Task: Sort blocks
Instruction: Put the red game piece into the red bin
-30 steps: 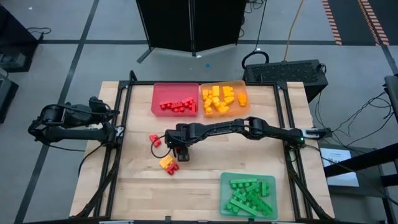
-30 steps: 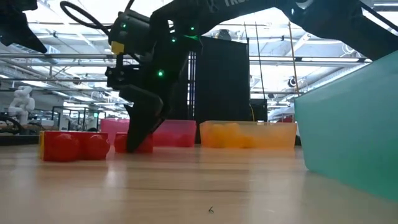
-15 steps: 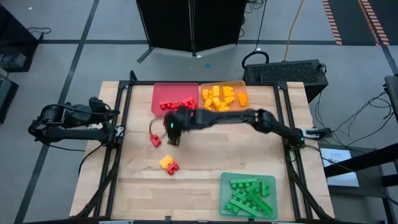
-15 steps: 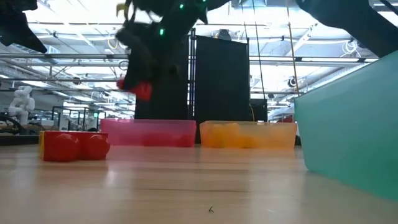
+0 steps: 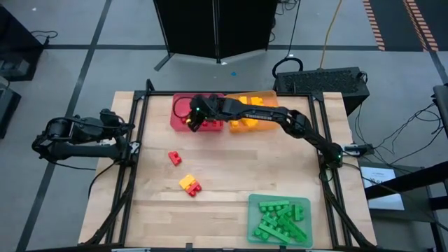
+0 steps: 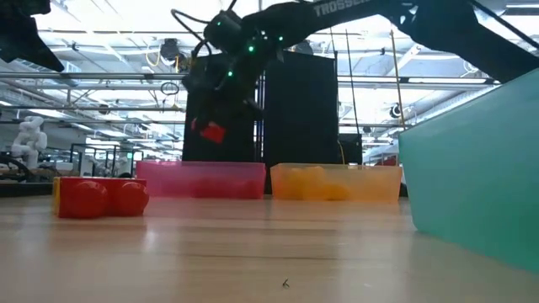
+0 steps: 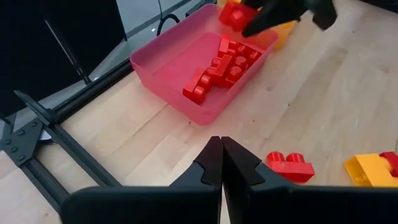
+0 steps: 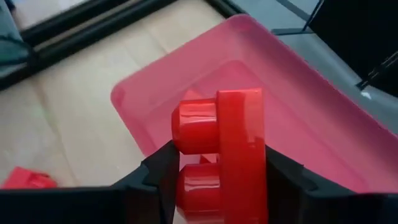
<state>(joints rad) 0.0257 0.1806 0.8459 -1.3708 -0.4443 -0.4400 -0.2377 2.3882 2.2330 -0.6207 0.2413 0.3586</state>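
My right gripper [image 5: 191, 123] is over the red tray [image 5: 178, 105] at the table's far side, shut on a small red studded brick [image 8: 221, 149]. The brick also shows in the low view [image 6: 210, 132] and the left wrist view [image 7: 233, 14]. Several red bricks [image 7: 221, 65] lie in the red tray. A loose red brick [image 5: 174, 158] and a yellow and red pair [image 5: 190, 185] rest on the table. My left gripper [image 7: 221, 163] is shut and empty at the table's left edge. My right gripper pinches the red brick's two opposite sides [image 8: 249, 186] between its two fingers, one finger [image 8: 158, 171] on each side. The fingers slant down from above. The brick is lifted clear, above the red tray, with its studs [image 8: 196, 127] turned sideways.
An orange tray [image 5: 271, 98] with yellow bricks stands right of the red tray. A green tray [image 5: 278, 218] with green bricks stands at the near right. Bare wood lies in the table's middle and near left.
My right gripper has risen from the table near the yellow and red pair, with the red brick in its fingers. It has gone toward the far edge and now is above the red tray. The brick is lifted clear of the table.
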